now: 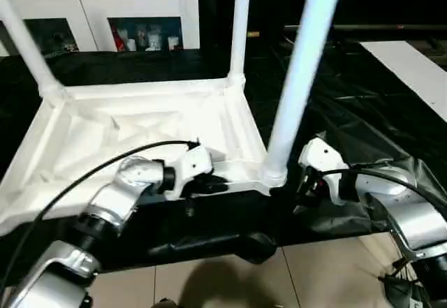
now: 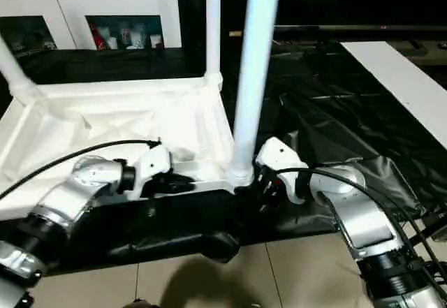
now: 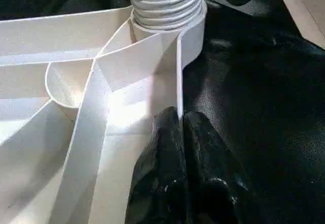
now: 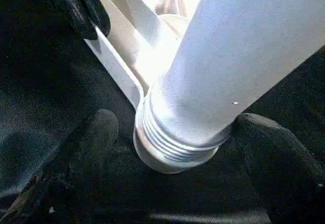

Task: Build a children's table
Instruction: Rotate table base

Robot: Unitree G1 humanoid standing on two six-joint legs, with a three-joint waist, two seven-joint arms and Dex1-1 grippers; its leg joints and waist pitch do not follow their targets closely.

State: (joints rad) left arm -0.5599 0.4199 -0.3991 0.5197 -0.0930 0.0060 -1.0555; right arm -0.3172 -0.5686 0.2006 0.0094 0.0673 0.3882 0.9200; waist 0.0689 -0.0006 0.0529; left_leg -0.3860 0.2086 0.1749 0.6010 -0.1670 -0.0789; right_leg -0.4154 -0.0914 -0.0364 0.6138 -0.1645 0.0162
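The tabletop (image 1: 133,137) lies upside down on a black sheet (image 1: 349,112), ribs up, with three legs standing in its corner sockets. The left gripper (image 3: 180,125) is pinched on the thin near edge wall of the tabletop, at about nine o'clock from the near leg (image 1: 297,77). The right gripper (image 4: 172,127) stands wide, one finger either side of that leg's threaded base at about three o'clock, gripping nothing.

A black crinkled sheet (image 1: 328,105) covers the work table, with bare pale floor tiles (image 1: 230,280) showing below its near edge. The white tabletop (image 1: 140,133) lies upside down directly on the sheet, ribbed underside facing up. A flat white panel (image 1: 412,70) lies on the sheet, well apart from the tabletop.
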